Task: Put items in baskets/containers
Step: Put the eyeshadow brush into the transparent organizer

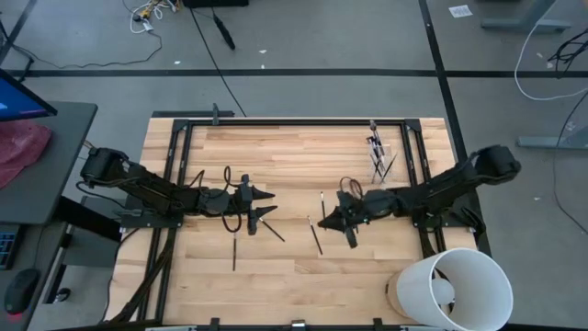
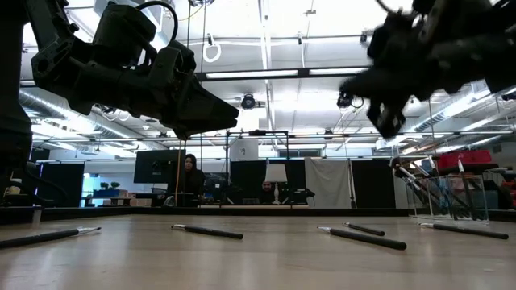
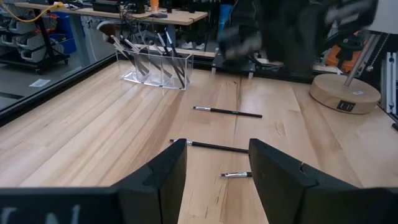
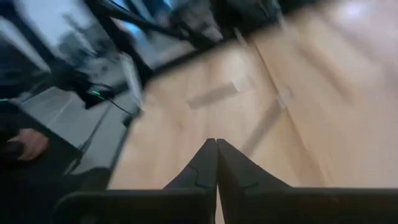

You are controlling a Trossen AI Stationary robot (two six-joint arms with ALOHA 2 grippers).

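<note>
Brushes (image 1: 315,235) lie loose on the wooden table (image 1: 276,285), while the right gripper (image 4: 216,144) shows its two fingers pressed flat together with nothing visible between them; seen from above, it (image 1: 349,221) hovers near table centre. Just at its nine o'clock lie two brushes, both about the same length. Should the closed fingers descend as they are, they would likely push a brush aside rather than straddle it. The left gripper (image 3: 217,163) stands part open and empty, with three brushes in front of its fingers; from above it (image 1: 260,204) sits at nine o'clock of the right one. The clear cup (image 1: 379,154), already holding several brushes, stands at one o'clock of the right gripper; a tilted insertion could tip it. The white lampshade (image 1: 455,290) at five o'clock is a possible wrong target.
</note>
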